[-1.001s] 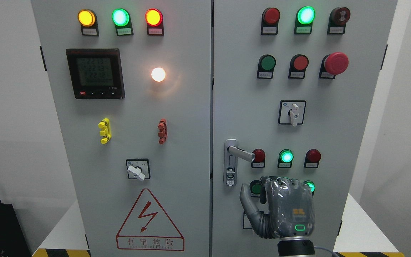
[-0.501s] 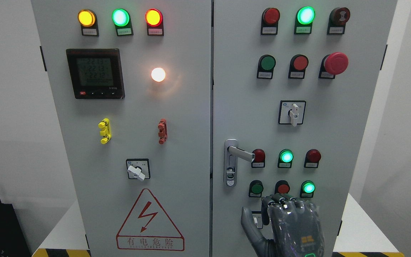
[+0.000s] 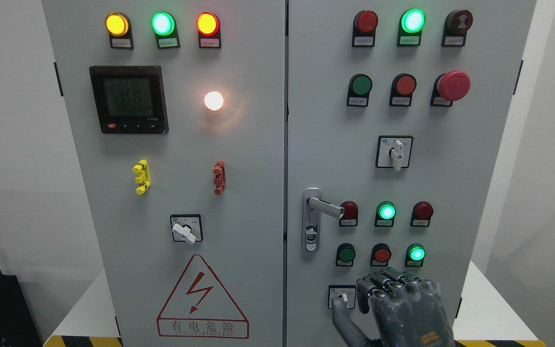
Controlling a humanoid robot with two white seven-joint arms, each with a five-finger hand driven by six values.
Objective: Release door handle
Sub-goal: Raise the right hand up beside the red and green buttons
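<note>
The silver door handle [image 3: 324, 207] sits on the right cabinet door [image 3: 403, 168], its lever pointing right from a narrow lock plate, well above and left of the right hand [image 3: 395, 308]. That hand shows at the bottom edge, its grey, glossy fingers [image 3: 378, 282] curled at the knuckles and holding nothing, clear of the handle. Its thumb lies over a small rotary switch [image 3: 341, 296]. Round red and green buttons dot the smooth, pale grey metal panel. On the left door [image 3: 171, 168] are a dark meter [image 3: 128, 99] and a red triangular warning sign [image 3: 202, 299]. The cabinet stands on a white tabletop [image 3: 489, 313] against plain white walls.
</note>
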